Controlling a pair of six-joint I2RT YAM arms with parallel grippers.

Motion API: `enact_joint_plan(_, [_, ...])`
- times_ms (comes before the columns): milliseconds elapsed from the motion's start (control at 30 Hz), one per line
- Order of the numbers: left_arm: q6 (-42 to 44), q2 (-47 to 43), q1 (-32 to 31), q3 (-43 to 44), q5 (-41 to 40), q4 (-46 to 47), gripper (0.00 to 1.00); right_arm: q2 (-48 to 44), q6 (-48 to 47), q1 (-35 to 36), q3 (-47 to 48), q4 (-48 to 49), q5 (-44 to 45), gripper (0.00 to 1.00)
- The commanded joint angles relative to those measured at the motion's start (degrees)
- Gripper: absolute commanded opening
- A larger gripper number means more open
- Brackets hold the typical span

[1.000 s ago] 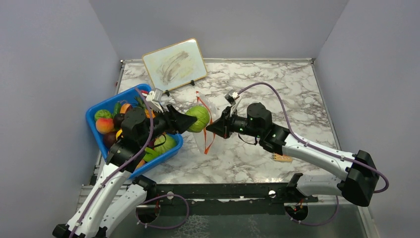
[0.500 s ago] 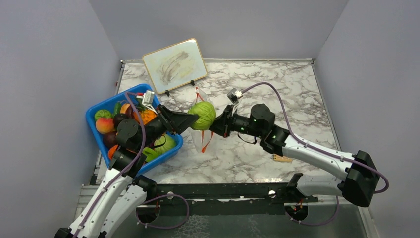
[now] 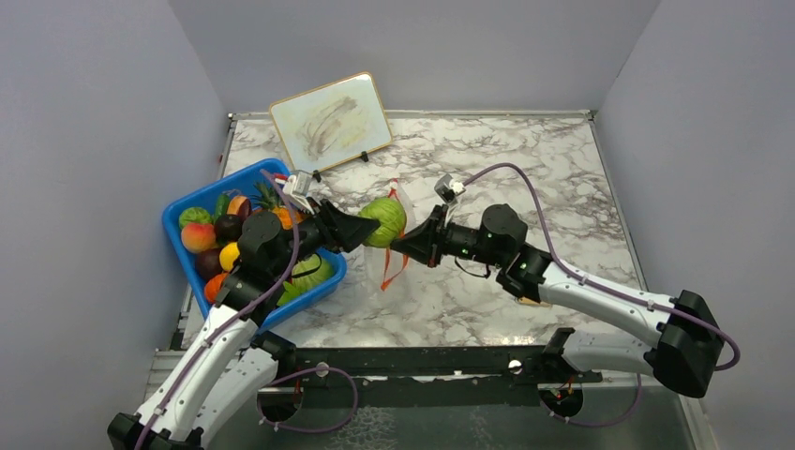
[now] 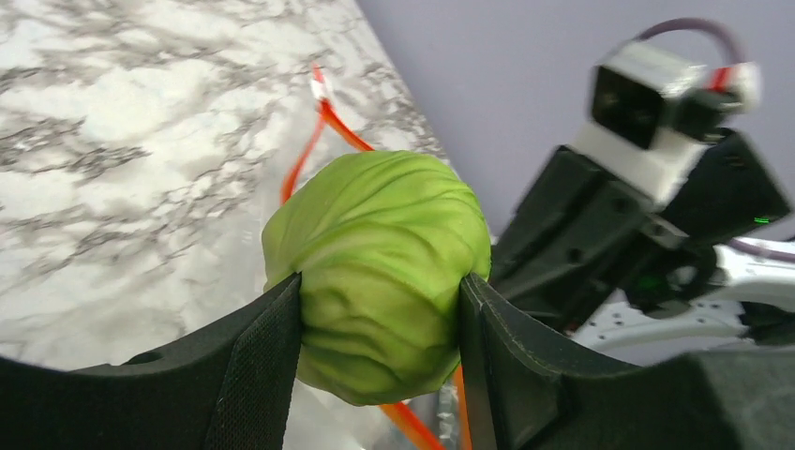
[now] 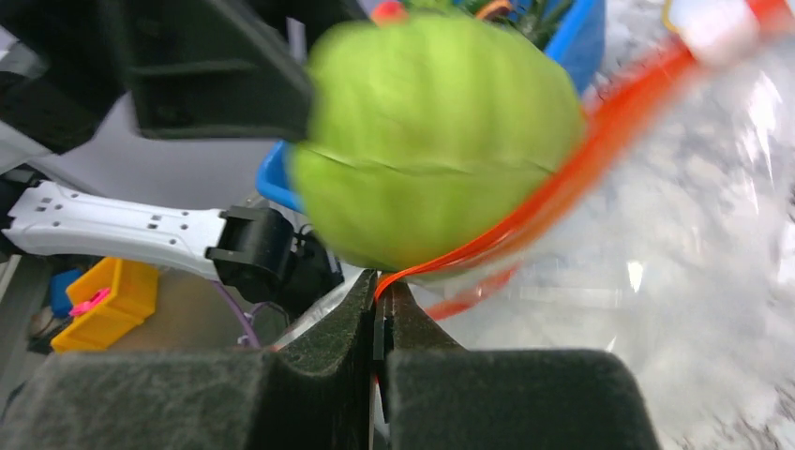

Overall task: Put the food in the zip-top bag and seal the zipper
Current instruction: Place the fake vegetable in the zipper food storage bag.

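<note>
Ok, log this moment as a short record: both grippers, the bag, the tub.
left gripper: shut on green cabbage
right gripper: pinching zipper, holding the bag rim up
zip-top bag: mouth open, cabbage at the mouth
blue tub: on the left, holds other toy food

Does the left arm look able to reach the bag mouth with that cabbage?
Likely yes: the left tool holds the cabbage at the zipper, which the right tool pinches; nothing sits between. How wide the zip-top bag gapes is unclear.
</note>
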Motion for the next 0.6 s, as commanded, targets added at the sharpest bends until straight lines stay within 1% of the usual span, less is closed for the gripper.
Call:
enact_joint_plan(0, [7.08, 3.42, 0.14, 0.42, -2.68, -6.71, 0.00, 2.00, -0.44, 0.39, 4.37, 9.29, -5.32, 0.01])
enact_joint_plan(167, [9.77, 5.00, 0.14, 2.60, -3.49, -9.81, 0.00, 2.36, 0.85, 0.38, 4.78, 11.85, -4.36, 0.01])
enact_joint_plan(300, [8.20, 5.27, 0.10, 3.05, -1.24, -8.70, 0.00, 4.24, -0.13, 0.39, 5.82, 11.95, -5.59, 0.01])
enact_joint_plan(367, [5.56, 5.45, 0.13, 2.93, 2.41, -6.03, 0.00, 5.76, -0.26, 0.38, 5.27, 13.62, -4.95, 0.01])
enact_joint_plan(500, [-3.30, 4.74, 0.07, -0.58, 10.93, 4.47, 0.00, 8.23, 0.65, 0.42, 5.63, 15.01, -4.34, 0.01])
enact_joint_plan(567, [-3.54, 4.25, 0.05, -2.35, 13.81, 7.42, 0.01, 8.99, 1.22, 0.36, 6.48, 14.93, -4.76, 0.01])
